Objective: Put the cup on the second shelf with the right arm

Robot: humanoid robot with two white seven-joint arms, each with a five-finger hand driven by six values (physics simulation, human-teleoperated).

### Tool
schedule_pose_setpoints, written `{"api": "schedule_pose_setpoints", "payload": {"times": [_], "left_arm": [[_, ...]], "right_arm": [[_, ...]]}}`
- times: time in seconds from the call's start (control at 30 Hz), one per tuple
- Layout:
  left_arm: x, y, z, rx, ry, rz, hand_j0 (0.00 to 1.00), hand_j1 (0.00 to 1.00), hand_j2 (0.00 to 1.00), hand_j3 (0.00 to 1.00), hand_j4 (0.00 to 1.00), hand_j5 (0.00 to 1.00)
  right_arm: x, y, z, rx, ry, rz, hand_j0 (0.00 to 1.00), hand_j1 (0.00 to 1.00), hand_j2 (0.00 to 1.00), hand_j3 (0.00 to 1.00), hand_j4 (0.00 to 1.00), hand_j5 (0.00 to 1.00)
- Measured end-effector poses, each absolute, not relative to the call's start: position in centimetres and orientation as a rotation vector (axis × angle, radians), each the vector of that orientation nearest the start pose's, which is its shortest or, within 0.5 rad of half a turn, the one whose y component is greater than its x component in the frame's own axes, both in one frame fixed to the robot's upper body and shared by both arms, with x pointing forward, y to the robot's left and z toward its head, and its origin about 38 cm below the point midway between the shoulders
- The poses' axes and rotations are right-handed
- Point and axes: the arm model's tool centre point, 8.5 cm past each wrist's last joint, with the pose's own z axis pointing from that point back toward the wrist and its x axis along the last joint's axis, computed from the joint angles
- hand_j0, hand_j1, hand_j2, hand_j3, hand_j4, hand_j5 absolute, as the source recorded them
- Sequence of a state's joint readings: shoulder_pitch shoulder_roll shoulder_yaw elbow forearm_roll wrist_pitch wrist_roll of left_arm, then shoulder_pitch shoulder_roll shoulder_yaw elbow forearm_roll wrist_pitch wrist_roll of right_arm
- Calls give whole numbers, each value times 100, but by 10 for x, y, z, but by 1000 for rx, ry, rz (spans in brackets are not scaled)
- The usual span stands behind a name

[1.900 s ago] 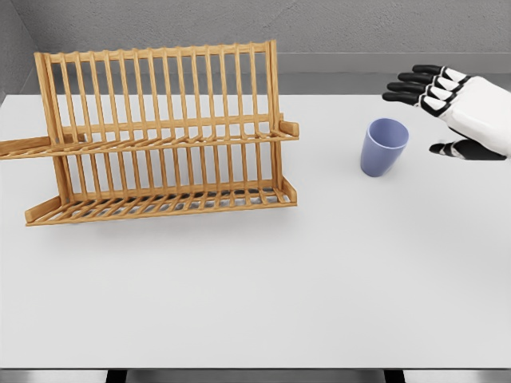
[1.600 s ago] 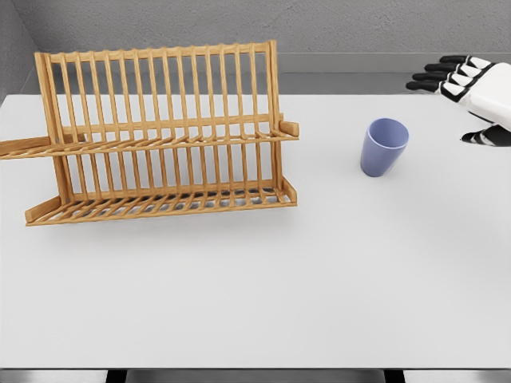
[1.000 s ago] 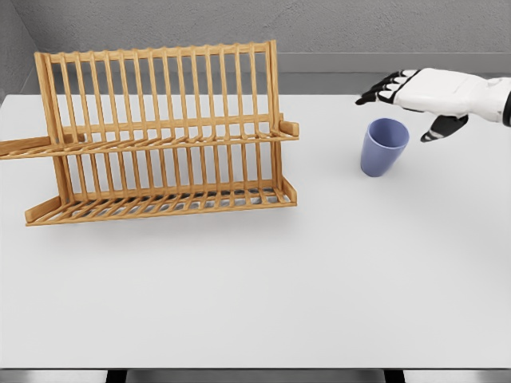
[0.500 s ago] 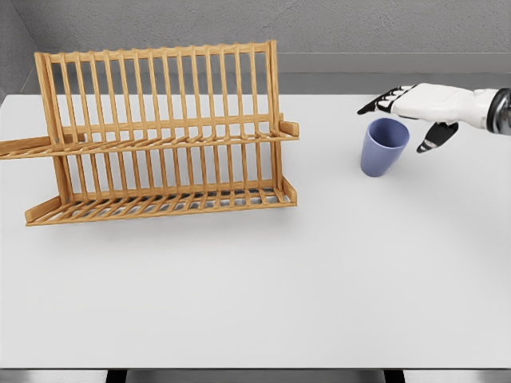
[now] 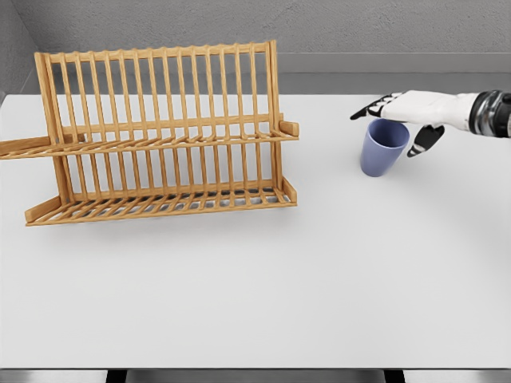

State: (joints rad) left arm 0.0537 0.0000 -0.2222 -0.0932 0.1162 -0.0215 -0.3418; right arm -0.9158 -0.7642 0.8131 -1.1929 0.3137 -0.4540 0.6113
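We see a blue cup [image 5: 384, 147] standing upright on the white counter [image 5: 319, 263] in the upper right of the frame, its open mouth tipped slightly toward us. Our right hand [image 5: 403, 112] comes in from the right edge and sits over the far side of the cup's rim, with the white palm level and the dark fingers [image 5: 369, 108] stretched out toward the left, past the rim. The thumb [image 5: 421, 140] hangs down just beside the cup's right wall. The hand is spread wide and holds nothing; we cannot tell whether any finger touches the rim, since the hand overlaps it in this view.

A wooden dish rack [image 5: 160, 136] takes up the upper left of the frame, well apart from the cup. It has a tall row of upright slats at the back, an upper shelf [image 5: 160, 142] running across its middle and a lower shelf [image 5: 160, 203] resting on the counter. Both shelves carry nothing that we can make out. Behind the counter a grey wall [image 5: 359, 28] fills the top of the frame. The cup stands on the counter, not on either shelf.
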Motion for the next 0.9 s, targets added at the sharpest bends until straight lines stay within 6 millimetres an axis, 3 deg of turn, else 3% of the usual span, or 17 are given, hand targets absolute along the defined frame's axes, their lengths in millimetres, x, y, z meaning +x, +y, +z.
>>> {"api": "schedule_pose_setpoints", "payload": {"times": [0.27,0.3,0.33,0.37,0.6,0.9], "left_arm": [[-4,236,-261,-274,-36,-116,100,100,100,100,100,100],[-4,236,-261,-274,-36,-116,100,100,100,100,100,100],[-4,236,-261,-274,-36,-116,100,100,100,100,100,100],[-4,236,-261,-274,-36,-116,100,100,100,100,100,100],[-4,236,-261,-274,-36,-116,100,100,100,100,100,100],[-4,236,-261,-274,-36,-116,100,100,100,100,100,100]], "right_arm": [[500,-315,226,-425,-1170,1974,100,100,100,100,100,100],[500,-315,225,-423,-1168,1973,91,91,91,91,91,91],[500,-315,225,-424,-1167,1973,73,73,73,73,73,73],[500,-315,225,-423,-1167,1974,65,65,65,65,65,65],[500,-315,225,-422,-1168,1979,60,60,60,60,60,60],[505,-307,249,-461,-1219,1994,61,61,61,61,61,61]]}}
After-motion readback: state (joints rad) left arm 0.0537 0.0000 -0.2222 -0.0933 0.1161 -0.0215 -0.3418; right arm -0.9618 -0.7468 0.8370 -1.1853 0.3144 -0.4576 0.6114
